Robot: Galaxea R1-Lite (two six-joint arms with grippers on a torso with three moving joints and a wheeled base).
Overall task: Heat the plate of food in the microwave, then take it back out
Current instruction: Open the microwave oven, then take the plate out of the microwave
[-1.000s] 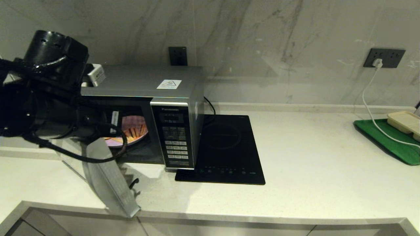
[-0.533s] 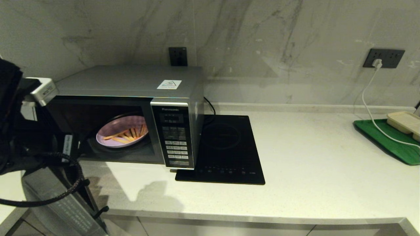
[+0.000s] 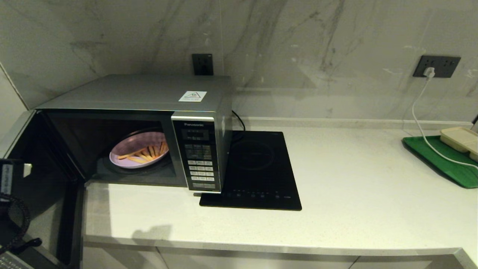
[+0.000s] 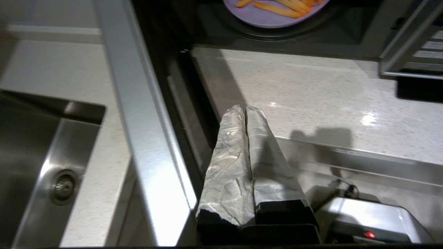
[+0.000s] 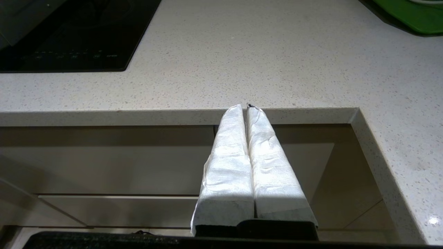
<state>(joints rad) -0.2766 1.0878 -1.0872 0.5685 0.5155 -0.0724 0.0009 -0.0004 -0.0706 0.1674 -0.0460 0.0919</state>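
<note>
The silver microwave (image 3: 149,93) stands at the back left of the counter. Its dark door (image 3: 37,179) is swung wide open to the left. Inside, on the turntable, rests the lilac plate of food (image 3: 130,144) with several orange fries; its near rim also shows in the left wrist view (image 4: 266,17). My left gripper (image 4: 245,109) is shut and holds nothing. It hovers by the open door's inner side (image 4: 138,121), over the counter's front edge and well short of the plate. My right gripper (image 5: 245,106) is shut and empty, parked higher than the counter's front edge.
A flat black induction cooktop (image 3: 257,172) lies right of the microwave. At the far right, a green tray (image 3: 440,160) carries a beige compartment tray (image 3: 461,140), with a white cable (image 3: 422,123) running from a wall socket. A steel sink (image 4: 31,166) lies left of the door.
My left arm has drawn back from in front of the microwave, to the left, almost out of the head view. The door has swung from half open to wide open.
</note>
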